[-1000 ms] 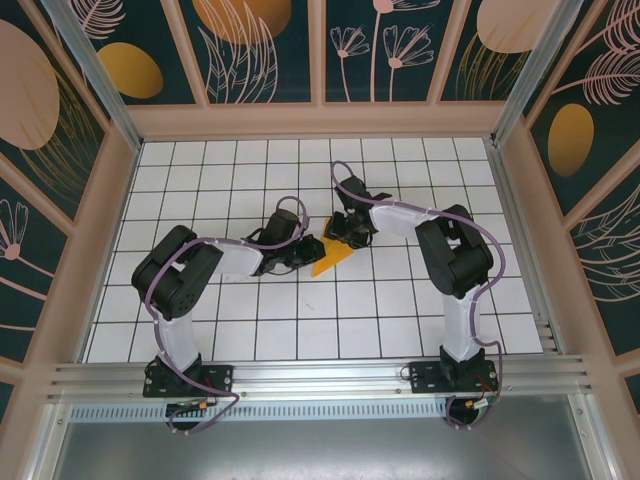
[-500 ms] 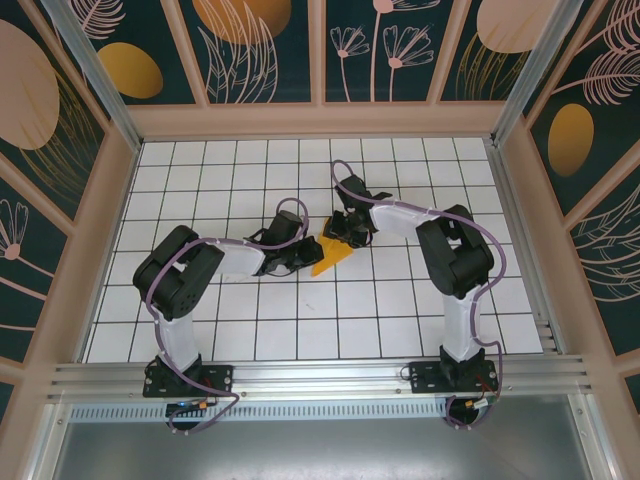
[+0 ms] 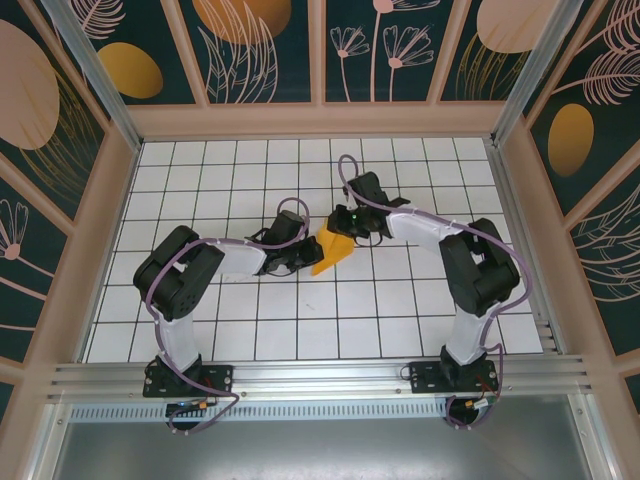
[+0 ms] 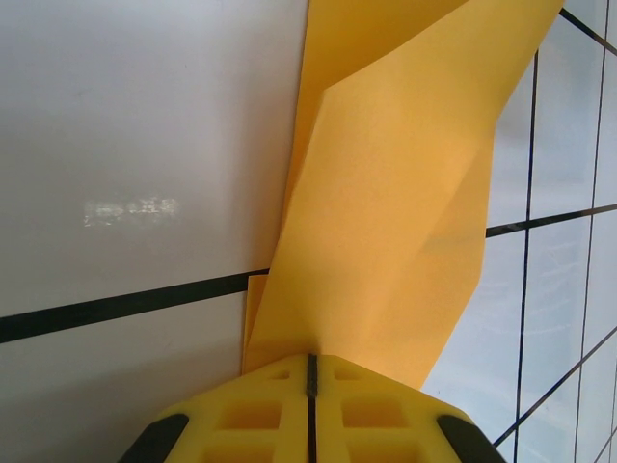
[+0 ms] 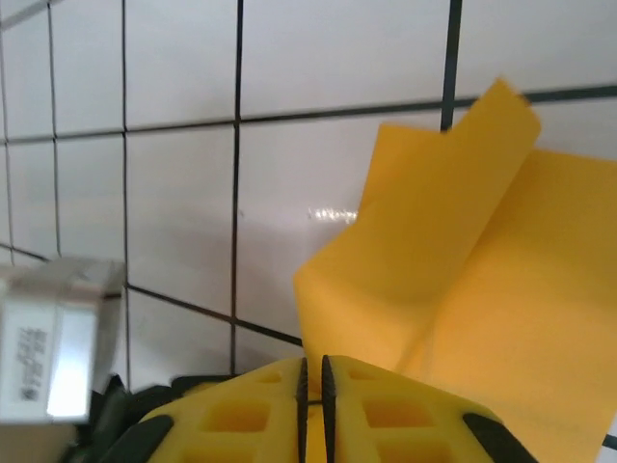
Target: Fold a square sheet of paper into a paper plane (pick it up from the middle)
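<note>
The square sheet of paper (image 3: 331,251) is orange-yellow and folded into a creased, pointed shape at the middle of the white grid table. My left gripper (image 3: 307,256) is at its left edge. In the left wrist view the yellow jaws (image 4: 311,359) are pressed together on the paper (image 4: 386,212), which rises away from them with a long crease. My right gripper (image 3: 341,229) is above the paper's far upper end. In the right wrist view its jaws (image 5: 312,365) stand a sliver apart with the paper (image 5: 463,260) beyond them.
The white grid table (image 3: 200,180) is fenced by wooden walls with painted panels. An aluminium rail (image 3: 320,375) runs along the near edge by both arm bases. A grey block of the other arm (image 5: 48,347) sits low left in the right wrist view.
My right gripper has lifted and is closing from half open above the paper's upper edge. Its forearm and elbow have swung to the right. The left gripper has stayed put, pinched on the paper.
</note>
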`<state>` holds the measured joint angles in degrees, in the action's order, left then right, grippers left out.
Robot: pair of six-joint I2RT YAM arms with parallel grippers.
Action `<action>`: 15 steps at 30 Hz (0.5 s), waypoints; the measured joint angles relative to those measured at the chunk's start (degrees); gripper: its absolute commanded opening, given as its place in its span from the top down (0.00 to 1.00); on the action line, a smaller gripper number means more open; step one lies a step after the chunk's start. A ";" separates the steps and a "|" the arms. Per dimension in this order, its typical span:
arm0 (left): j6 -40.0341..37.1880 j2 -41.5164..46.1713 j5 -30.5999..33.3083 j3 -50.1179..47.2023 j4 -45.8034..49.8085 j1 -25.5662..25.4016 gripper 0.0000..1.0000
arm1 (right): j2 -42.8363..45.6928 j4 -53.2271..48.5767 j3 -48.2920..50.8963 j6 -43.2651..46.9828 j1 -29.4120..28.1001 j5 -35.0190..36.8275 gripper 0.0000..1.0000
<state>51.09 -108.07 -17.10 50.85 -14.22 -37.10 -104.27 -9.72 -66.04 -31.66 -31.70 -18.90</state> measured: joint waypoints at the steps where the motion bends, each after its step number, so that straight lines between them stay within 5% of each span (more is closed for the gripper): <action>1: 0.00 0.00 0.04 0.07 0.20 -0.02 0.93 | -0.33 0.24 0.35 0.13 0.00 -0.68 0.94; 15: 0.00 -0.11 0.28 0.90 1.60 -0.11 0.93 | -5.81 3.91 2.21 1.40 0.00 -7.82 0.97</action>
<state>51.09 -108.18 -16.82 51.75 -12.62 -37.21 -110.08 -5.80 -63.83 -30.26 -31.70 -26.72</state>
